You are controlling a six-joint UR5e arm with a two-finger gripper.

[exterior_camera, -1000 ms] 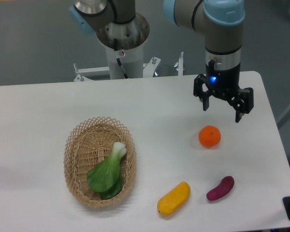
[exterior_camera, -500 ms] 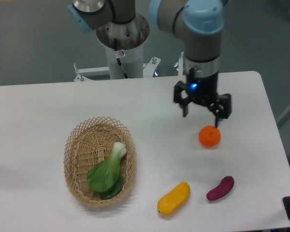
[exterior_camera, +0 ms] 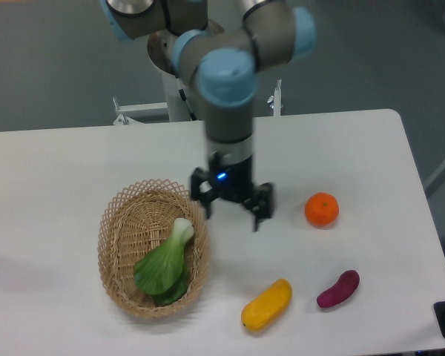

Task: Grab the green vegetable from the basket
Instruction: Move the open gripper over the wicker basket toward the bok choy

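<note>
The green vegetable (exterior_camera: pixel 163 265) has broad dark green leaves and a pale white stem, and it lies inside the tan wicker basket (exterior_camera: pixel 117 237) at the left of the table. My gripper (exterior_camera: pixel 232 218) hangs open just right of the basket's rim, above the white tabletop, with nothing between its fingers. It is beside the vegetable's stem end, not touching it.
An orange (exterior_camera: pixel 321 209) sits right of the gripper. A yellow oblong vegetable (exterior_camera: pixel 266 305) and a purple one (exterior_camera: pixel 338 288) lie near the front edge. The arm's base column (exterior_camera: pixel 185 81) stands behind the table.
The arm has swung left across the table, from above the orange to the basket's right rim. The gripper stayed open, and the objects have not moved.
</note>
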